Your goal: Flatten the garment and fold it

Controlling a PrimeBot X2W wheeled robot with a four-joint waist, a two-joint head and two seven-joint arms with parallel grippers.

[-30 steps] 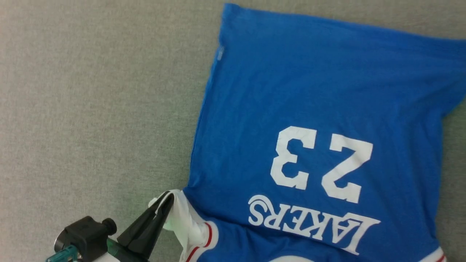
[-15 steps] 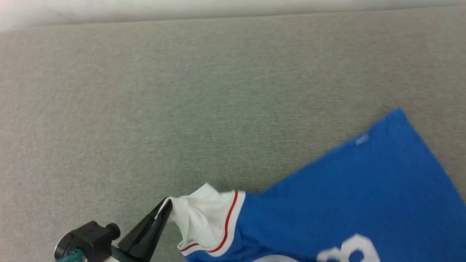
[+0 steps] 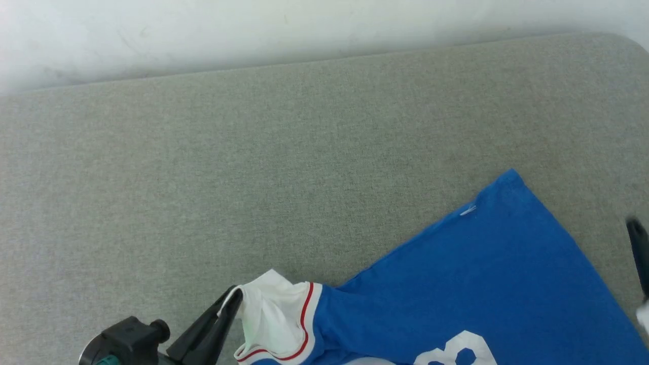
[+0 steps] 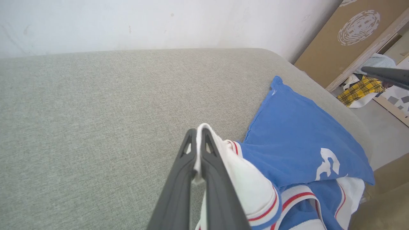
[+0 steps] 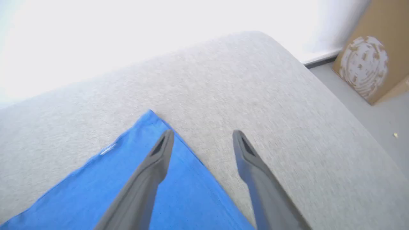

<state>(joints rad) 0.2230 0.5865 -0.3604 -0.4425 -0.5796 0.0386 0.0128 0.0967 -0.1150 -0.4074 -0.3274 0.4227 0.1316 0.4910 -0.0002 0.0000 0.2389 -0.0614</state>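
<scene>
The garment (image 3: 471, 284), a bright blue T-shirt with white sleeves and red-striped trim, lies on the grey padded surface (image 3: 203, 177) at the lower right of the head view. My left gripper (image 3: 234, 296) is shut on the edge of its white sleeve (image 3: 268, 314); the left wrist view shows the cloth pinched between the two fingers at the left gripper (image 4: 198, 135). My right gripper (image 5: 203, 137) stands open above the garment's (image 5: 143, 185) far blue corner, nothing between its fingers. One dark finger (image 3: 640, 251) shows at the head view's right edge.
A white wall (image 3: 253, 35) runs behind the grey surface. The surface's rounded right edge (image 5: 335, 105) drops to a grey floor. A brown cardboard panel (image 4: 338, 35) leans at the right, with yellow checked cloth (image 4: 359, 91) on the floor near it.
The head camera has swung, so the wall came into sight and the garment sits lower right. The garment lies skewed now. A right finger has appeared at the right edge. The left grip holds.
</scene>
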